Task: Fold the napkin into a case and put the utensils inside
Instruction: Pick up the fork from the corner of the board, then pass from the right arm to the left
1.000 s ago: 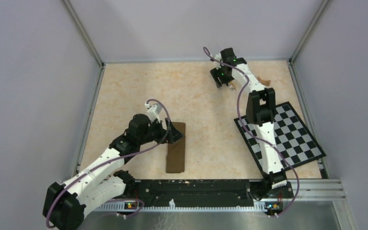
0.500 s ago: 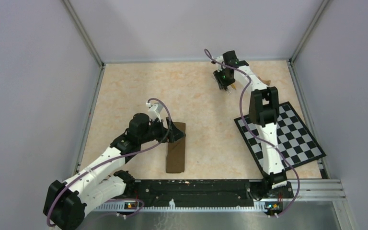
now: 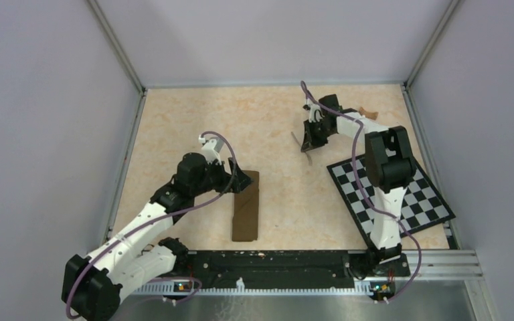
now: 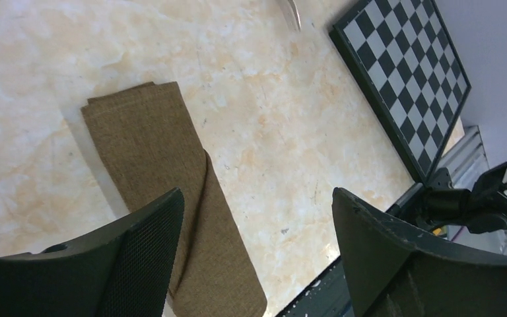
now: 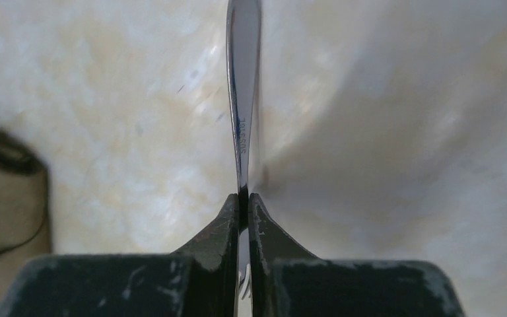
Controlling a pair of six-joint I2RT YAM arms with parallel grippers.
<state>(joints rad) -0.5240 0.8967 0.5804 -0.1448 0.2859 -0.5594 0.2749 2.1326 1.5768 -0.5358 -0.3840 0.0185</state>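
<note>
Top view, case: the napkin is already folded into a long narrow case [image 3: 245, 212], lying on the table [image 3: 174, 127] in front of the left arm and well apart from the checkered board [image 3: 408, 200].
Top view, left gripper [image 3: 242, 180]: hovers at the case's far end (whether it touches the cloth cannot be told from above).
Top view, right gripper [image 3: 307, 140]: carries the fork [image 3: 299, 142] above bare table, between the board and the case. A tan, wooden-looking piece lies at the far right, behind that arm.
Left wrist view: the left gripper [image 4: 257, 198] has its jaws spread wide with nothing between them. The case [image 4: 165, 172] lies flat below.
Right wrist view: the right gripper [image 5: 244, 201] has its jaws pressed together on the fork [image 5: 244, 99], handle pointing away.
Step in hand: folding looks finished and the first utensil is in transit.
Next move: probably the left jaws must lift the top layer to open a mouth. The fork then needs lining up with the case's long axis to slide in.
</note>
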